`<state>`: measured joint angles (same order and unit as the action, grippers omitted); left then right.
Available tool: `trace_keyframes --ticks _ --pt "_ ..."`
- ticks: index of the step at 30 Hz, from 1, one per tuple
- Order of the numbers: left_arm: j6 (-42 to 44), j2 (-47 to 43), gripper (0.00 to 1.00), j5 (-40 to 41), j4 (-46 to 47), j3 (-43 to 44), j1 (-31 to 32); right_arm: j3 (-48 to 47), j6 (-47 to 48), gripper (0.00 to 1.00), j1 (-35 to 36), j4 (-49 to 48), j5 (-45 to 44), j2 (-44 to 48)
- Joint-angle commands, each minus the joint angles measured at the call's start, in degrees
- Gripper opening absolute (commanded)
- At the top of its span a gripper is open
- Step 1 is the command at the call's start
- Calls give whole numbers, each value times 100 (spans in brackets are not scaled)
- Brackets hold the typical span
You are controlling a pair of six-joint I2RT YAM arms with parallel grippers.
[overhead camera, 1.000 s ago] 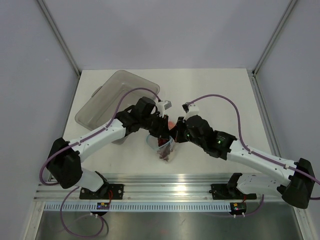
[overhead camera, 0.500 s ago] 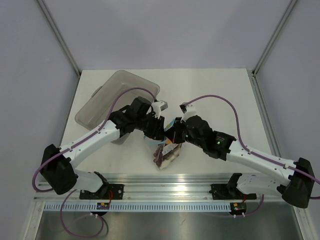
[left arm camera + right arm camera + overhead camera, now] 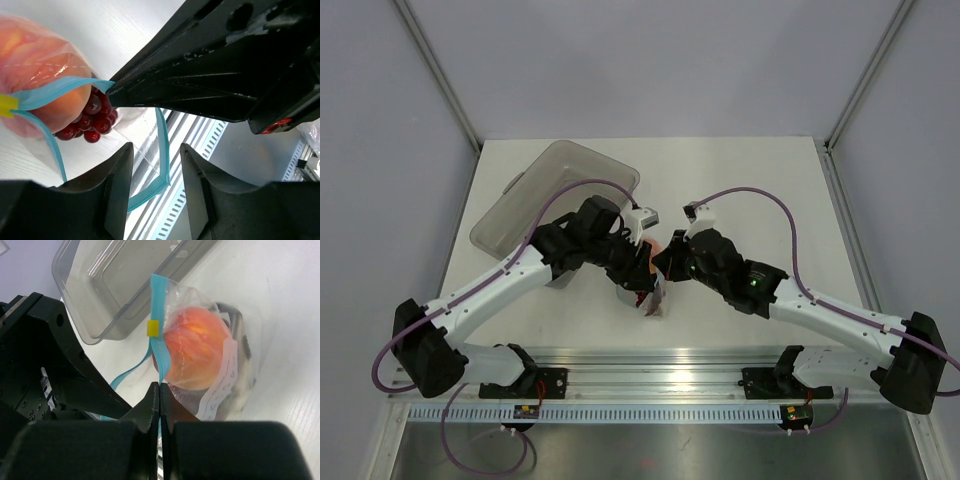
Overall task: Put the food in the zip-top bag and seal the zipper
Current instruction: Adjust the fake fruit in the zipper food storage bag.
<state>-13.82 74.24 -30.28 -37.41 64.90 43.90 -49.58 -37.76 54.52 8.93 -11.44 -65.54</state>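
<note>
The clear zip-top bag (image 3: 227,365) holds both pieces of food: the orange peach (image 3: 195,347) and, under it, the dark red grapes (image 3: 92,120). Its blue-teal zipper (image 3: 159,315) carries a yellow slider (image 3: 153,328). My right gripper (image 3: 159,385) is shut on the zipper strip just below the peach. In the left wrist view a loose corner of the zipper (image 3: 162,135) hangs between the spread fingers of my left gripper (image 3: 156,150) without touching them. From above, both grippers meet over the bag (image 3: 653,298) near the table's front middle.
The large grey translucent tray (image 3: 555,195) lies tilted at the back left, just behind my left arm. An aluminium rail (image 3: 650,365) runs along the near table edge, close below the bag. The right gripper's black body (image 3: 225,75) fills the upper left wrist view.
My left gripper has spread its jaws and let go of the bag's edge. The bag has shifted under the grippers while the right gripper kept its pinch.
</note>
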Motion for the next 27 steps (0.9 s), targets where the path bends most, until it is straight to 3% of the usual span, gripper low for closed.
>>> trace_keyframes --ticks 1,2,5,13,14,15,16,18,23,25,27 --pt "55 -50 45 -162 -38 259 5 -34 -3 0 -21 -480 -183 59" --pt "55 -50 29 -127 -56 268 -4 -25 5 0 -21 -480 -183 59" --pt "125 -172 0 83 -188 304 -48 1 5 0 -12 -480 -200 94" --pt "187 -761 0 198 -303 383 -645 54 23 0 -21 -427 -192 138" --pt "152 -805 3 250 -285 374 -707 54 23 0 -21 -427 -192 146" --pt "65 -797 13 286 -258 365 -760 54 23 0 -21 -436 -183 147" --pt "29 -788 40 347 -215 339 -856 54 23 0 -21 -427 -183 138" --pt "-58 -736 57 637 -179 269 -909 54 23 0 -20 -445 -183 138" --pt "-76 -639 69 515 -39 163 -971 63 5 0 -21 -427 -165 155" --pt "-59 -612 69 515 14 163 -971 80 5 0 -21 -427 -165 164" --pt "2 -542 63 637 14 189 -971 89 5 0 -20 -427 -183 173"
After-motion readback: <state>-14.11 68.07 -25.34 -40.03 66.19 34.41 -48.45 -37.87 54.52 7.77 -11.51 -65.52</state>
